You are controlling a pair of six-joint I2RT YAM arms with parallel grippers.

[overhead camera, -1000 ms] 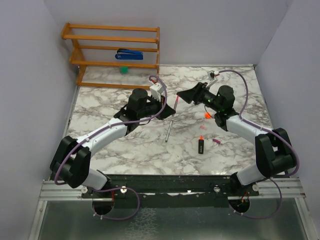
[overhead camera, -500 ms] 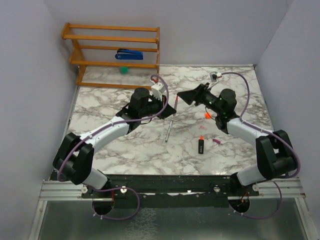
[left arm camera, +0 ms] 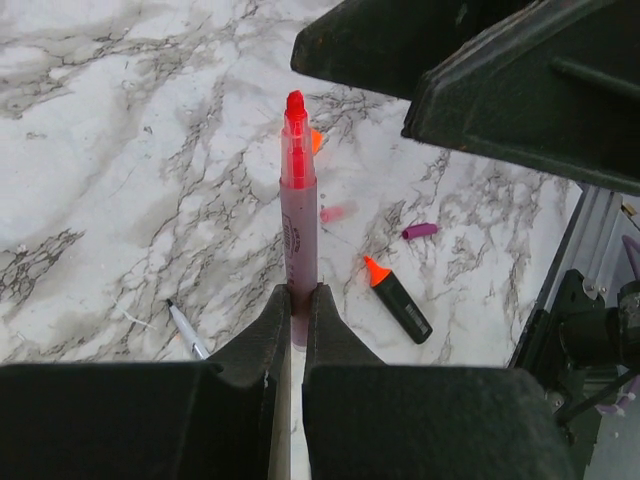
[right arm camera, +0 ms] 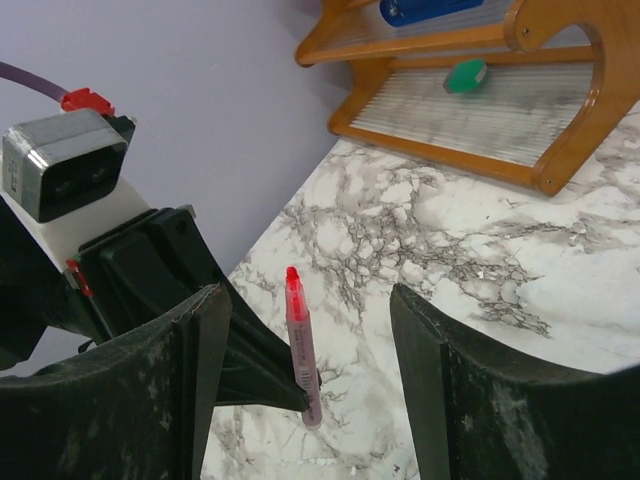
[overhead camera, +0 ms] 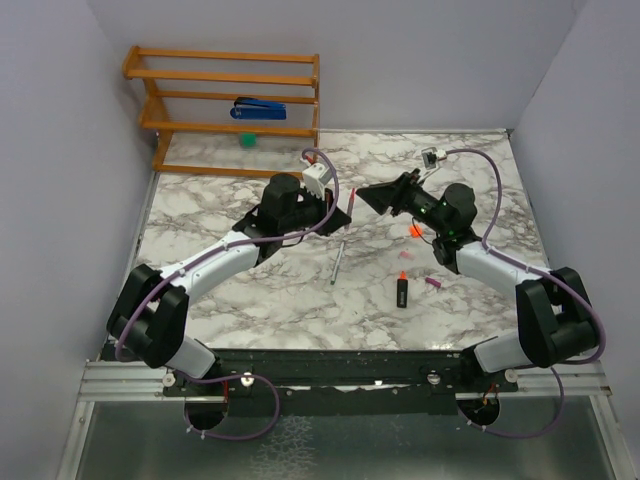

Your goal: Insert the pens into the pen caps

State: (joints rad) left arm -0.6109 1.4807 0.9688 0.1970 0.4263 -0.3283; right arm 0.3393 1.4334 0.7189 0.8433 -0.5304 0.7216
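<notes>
Left wrist: three pens (left arm camera: 397, 300), three caps (left arm camera: 420, 231); left hand (left arm camera: 297, 300) pinches pink pen (left arm camera: 298, 230).

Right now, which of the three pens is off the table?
The slim pink pen: the left gripper holds it by its back end, while the silver pen and black marker lie on the table.

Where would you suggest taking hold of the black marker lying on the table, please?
Mid-barrel on the black marker, from straight above, with the jaws closing across its width. It lies flat, and that grip leaves the orange tip free for capping.
</notes>
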